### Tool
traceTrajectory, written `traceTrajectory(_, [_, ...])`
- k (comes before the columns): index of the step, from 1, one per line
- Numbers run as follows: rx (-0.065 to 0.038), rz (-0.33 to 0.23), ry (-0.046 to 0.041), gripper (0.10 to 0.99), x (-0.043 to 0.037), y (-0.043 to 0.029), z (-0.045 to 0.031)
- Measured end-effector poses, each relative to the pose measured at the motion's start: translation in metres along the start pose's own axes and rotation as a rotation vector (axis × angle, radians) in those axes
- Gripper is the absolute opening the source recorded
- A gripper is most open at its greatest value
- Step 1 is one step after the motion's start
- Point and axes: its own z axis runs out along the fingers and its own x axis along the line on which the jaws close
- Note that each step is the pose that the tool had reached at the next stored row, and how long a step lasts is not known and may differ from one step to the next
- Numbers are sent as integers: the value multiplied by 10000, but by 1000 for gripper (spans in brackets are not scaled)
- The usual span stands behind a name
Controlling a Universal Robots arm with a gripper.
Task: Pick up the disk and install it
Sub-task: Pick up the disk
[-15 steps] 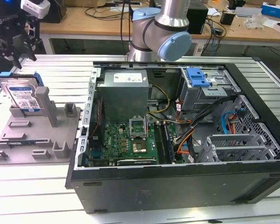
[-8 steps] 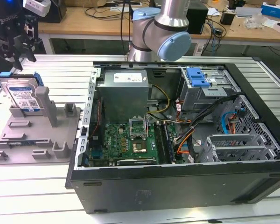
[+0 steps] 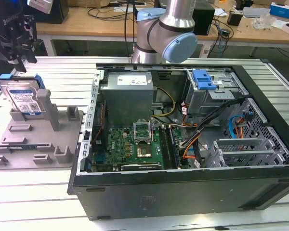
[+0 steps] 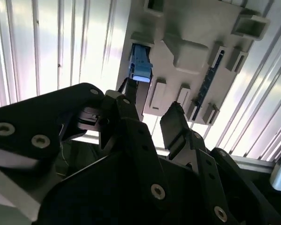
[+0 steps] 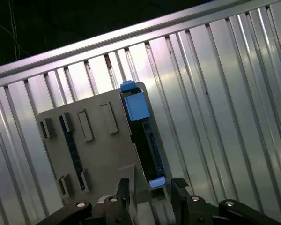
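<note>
The gripper, jaws apart and empty, hangs above the upright disk with white-and-blue label.

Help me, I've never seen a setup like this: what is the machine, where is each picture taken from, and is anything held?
One grey robot arm with blue joint caps ends in a black gripper. The exterior view looks on from off the arm; both wrist views ride on the arm, looking past its fingers. On the ribbed metal table stand an open black computer case and a grey plastic holder. The silver-grey disk with its blue rail stands upright in that holder. The fingers are open above it, holding nothing.
</note>
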Motion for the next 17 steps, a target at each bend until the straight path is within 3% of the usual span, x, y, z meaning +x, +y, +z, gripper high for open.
traceTrajectory(7, [13,-1043,6,482,-62,17,3])
traceTrajectory(11, [26,-1097,72,482,-64,19,3])
traceTrajectory(17, [32,-1223,82,482,-114,132,4])
